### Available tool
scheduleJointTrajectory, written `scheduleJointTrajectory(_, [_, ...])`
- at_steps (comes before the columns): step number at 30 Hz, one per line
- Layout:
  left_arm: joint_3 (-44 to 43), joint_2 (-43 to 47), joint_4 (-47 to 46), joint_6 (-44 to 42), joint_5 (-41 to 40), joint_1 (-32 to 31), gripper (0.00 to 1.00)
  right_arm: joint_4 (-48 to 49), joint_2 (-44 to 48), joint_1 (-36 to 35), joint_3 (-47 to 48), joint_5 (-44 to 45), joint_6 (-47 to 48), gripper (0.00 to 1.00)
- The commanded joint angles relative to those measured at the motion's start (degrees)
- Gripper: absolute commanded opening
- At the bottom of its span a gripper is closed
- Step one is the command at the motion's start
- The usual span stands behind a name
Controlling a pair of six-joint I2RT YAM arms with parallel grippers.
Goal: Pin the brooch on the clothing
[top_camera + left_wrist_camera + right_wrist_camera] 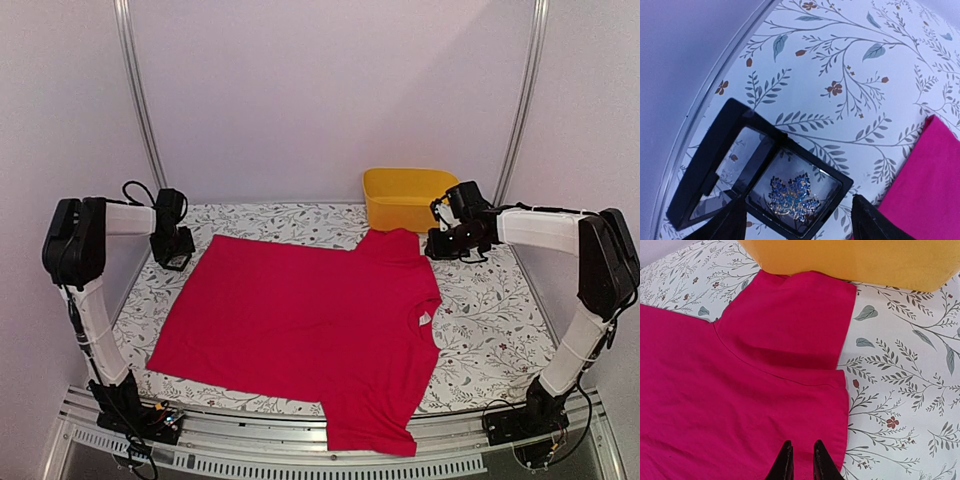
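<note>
Setting: robotics lab test cell, not a domestic room.

Evidence:
- Two black-and-white arms, left arm (95, 300) and right arm (580, 330), are bolted to a slotted aluminium rail (300, 432) along the near edge of the bench (260, 408).
- Blank white walls (330, 90) close in three sides.
- Straight metal poles (140, 100) rise at the back corners.
- Exposed cables (132, 187) loop off the arms.
- A floral tablecloth (490, 320) covers the bench; on it are a yellow bin (405, 190) and a red T-shirt (300, 320) spread flat.
</note>
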State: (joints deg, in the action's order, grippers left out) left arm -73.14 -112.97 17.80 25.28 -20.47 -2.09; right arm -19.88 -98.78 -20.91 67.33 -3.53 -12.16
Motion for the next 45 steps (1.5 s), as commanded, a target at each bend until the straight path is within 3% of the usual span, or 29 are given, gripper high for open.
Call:
scheduleJointTrajectory(1, [-3.3,-2.7,-2.9,-1.1,4.2,1.4,0.71,-0.6,0.3,-0.7,-0.1,0.3,0.6,0.14])
scheduleJointTrajectory(22, [-7.1,-8.8,2.3,1.0,9.6,4.7,0.69,-2.2,-0.3,-2.8,1.0,3.2,2.4,0.15])
scheduleJointTrajectory(29, [0.6,-3.5,-0.7,2.0,13.6,4.5,0.61,-2.5,0.2,-2.8,1.0,3.2,2.7,0.15])
scheduleJointTrajectory(38, [1.6,-1.8,0.6,0.3,12.6,3.3,0.58,-2.8,0.0,-3.0,1.5,5.0,3.3,0.16])
scheduleJointTrajectory(45, [5.0,3.6,0.8,-0.9,10.7,2.2,0.64,-2.7,0.4,-3.0,-0.1,5.4,3.2,0.16])
